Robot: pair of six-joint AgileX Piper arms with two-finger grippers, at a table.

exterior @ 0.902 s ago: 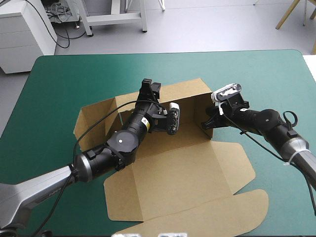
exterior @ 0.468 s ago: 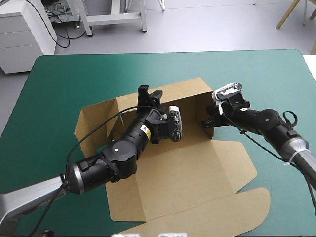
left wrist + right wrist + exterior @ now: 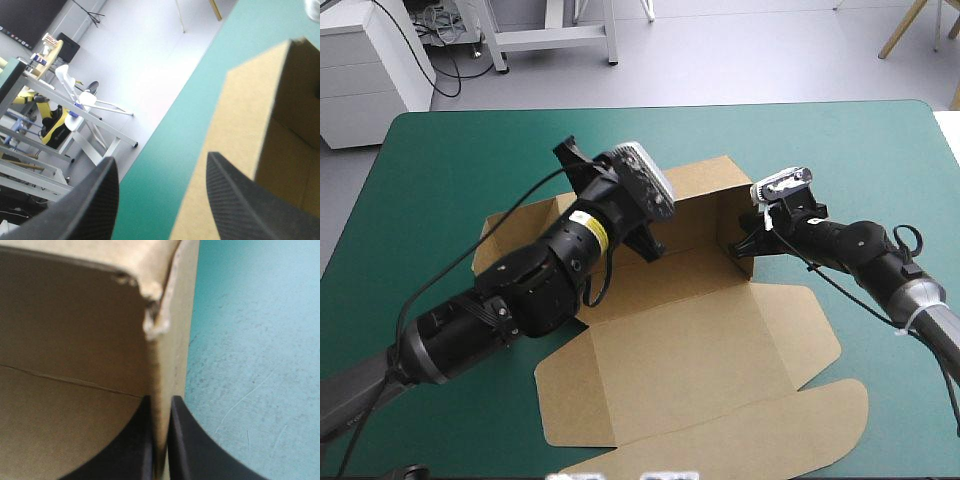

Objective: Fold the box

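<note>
The brown box [image 3: 700,340] lies mid-table with its back wall and right wall raised, its left flap splayed out and its lid flat toward the front. My left gripper [image 3: 582,160] hangs open above the back wall's left end, holding nothing. In the left wrist view the gripper [image 3: 160,157] stands wide, with the box's [image 3: 260,100] back wall ahead of one finger. My right gripper [image 3: 745,243] is shut on the right wall's near corner. In the right wrist view the gripper [image 3: 161,405] pinches that board edge [image 3: 167,330].
The lid's long tuck flap [image 3: 770,430] reaches close to the table's front edge. The teal-green cover [image 3: 840,150] surrounds the box on the far side and to the right. The left arm's body crosses over the box's left flap [image 3: 505,235].
My left arm has lifted out of the box's inside and swung up, turning its wrist. The right gripper has kept its hold on the right wall.
</note>
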